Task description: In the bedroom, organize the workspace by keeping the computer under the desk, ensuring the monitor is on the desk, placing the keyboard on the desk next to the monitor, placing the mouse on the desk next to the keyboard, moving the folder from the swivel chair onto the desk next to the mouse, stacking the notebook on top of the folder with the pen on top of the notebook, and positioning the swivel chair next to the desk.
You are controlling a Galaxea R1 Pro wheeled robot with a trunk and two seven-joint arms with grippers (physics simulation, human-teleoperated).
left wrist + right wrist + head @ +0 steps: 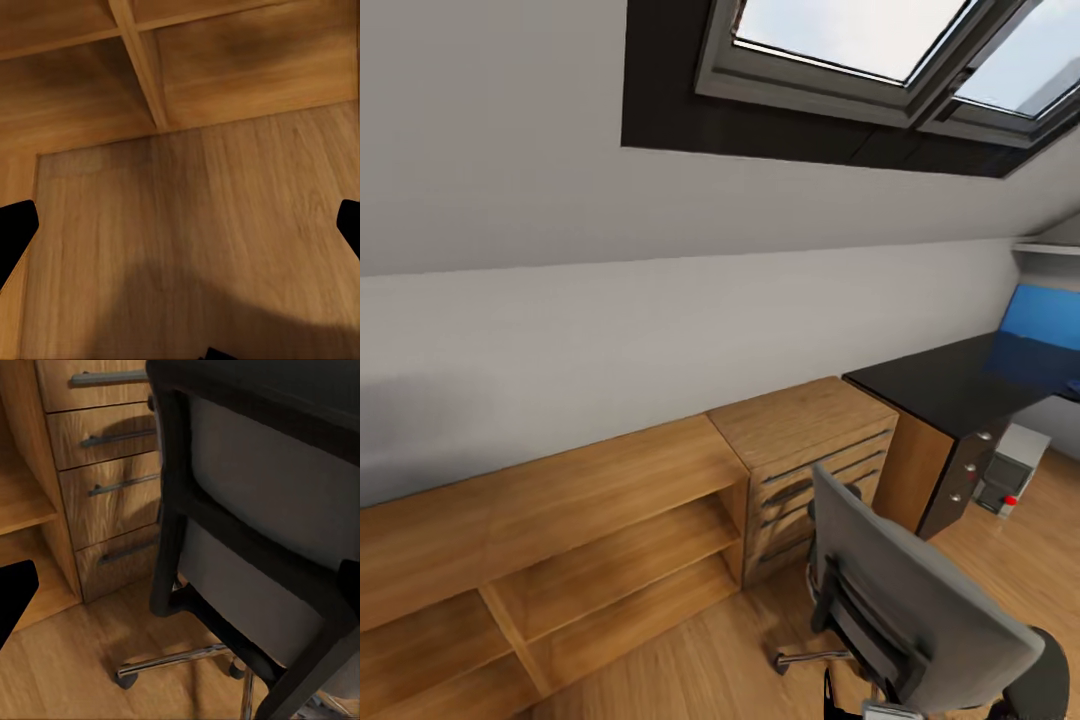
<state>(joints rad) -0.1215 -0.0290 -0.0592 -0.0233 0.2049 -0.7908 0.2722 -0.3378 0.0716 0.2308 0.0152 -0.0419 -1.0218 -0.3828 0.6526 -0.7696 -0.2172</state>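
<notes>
while both grippers hang spread and empty, the swivel chair [255,510] stands just ahead of the right gripper [180,585].

Daylight from the skylight [880,50] lights the room evenly; soft shadow dims the floor [225,300].

The swivel chair [920,600] runs off the bottom edge in the head view, so its seat and most of the star base are cut off. The desk [950,385] and blue folder [1040,320] get clipped at the right edge. The computer [1008,470] is half tucked behind the desk's drawers.
</notes>
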